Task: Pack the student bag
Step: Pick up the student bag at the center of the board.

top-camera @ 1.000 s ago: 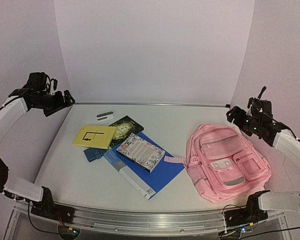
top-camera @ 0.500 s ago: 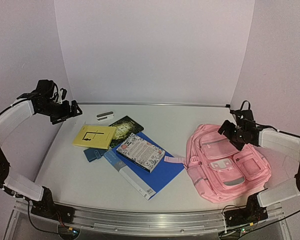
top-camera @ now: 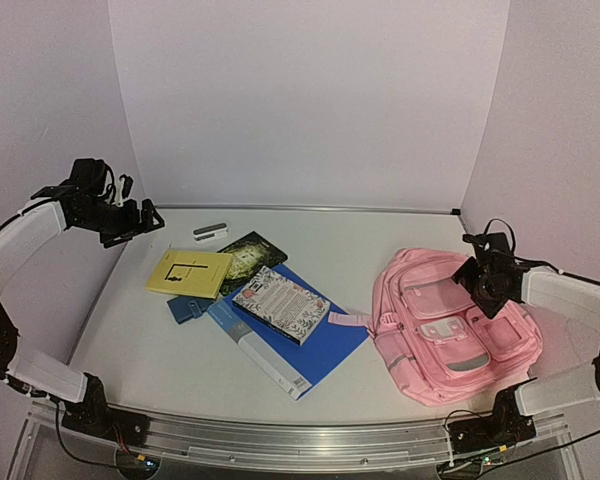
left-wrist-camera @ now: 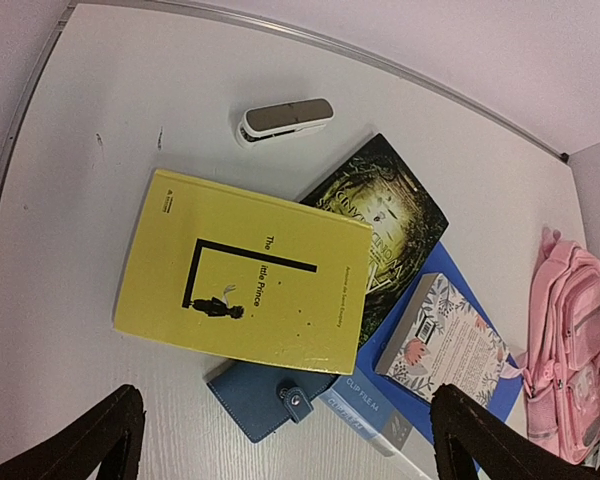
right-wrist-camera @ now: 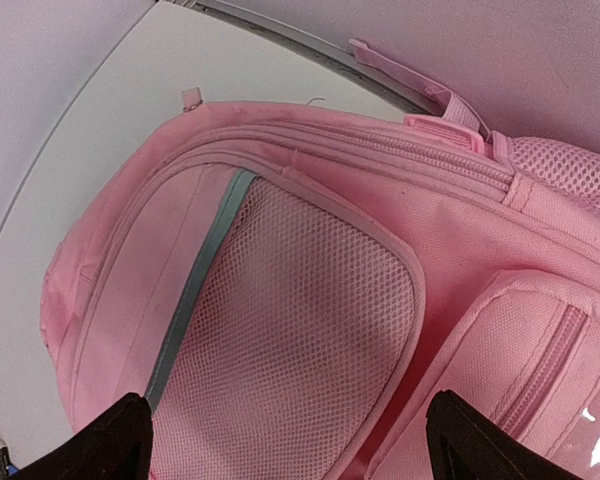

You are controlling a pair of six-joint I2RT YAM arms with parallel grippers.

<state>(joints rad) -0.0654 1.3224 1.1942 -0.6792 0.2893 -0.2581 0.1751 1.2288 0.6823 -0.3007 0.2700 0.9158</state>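
Pink fabric fills the 4 o'clock part of the table (top-camera: 380, 235) in the overhead view: the student bag (top-camera: 445, 325) lies flat on its back, pockets up, top toward 11 o'clock. The right gripper (top-camera: 480, 283) has dropped from high by the side wall and now hangs over the bag's 2 o'clock shoulder, while the left gripper (top-camera: 148, 216) has only edged inward and waits above the table's 10 o'clock corner. Nothing on the table has shifted: the yellow book (top-camera: 188, 272), dark book (top-camera: 250, 255), patterned book (top-camera: 280, 303), blue folder (top-camera: 315, 350), blue wallet (top-camera: 187, 309) and stapler (top-camera: 210, 232) sit clustered at 9 o'clock, with the bag's strap reaching the folder's edge. From the left wrist, both fingers (left-wrist-camera: 100, 435) stand at the lower corners, spread wide with nothing between them, high above the yellow book, which overlaps the dark one. From the right wrist, the fingers (right-wrist-camera: 110, 430) are likewise splayed fully and empty, close over the mesh-fronted pocket (right-wrist-camera: 300, 330); the main zip line (right-wrist-camera: 380, 150) runs toward 12 o'clock and looks closed, though its pull is not visible, so I would not swear to it. Judging by this descent, packing has not begun: the right arm seems set to open the bag first, and nothing can go in until an opening is made.
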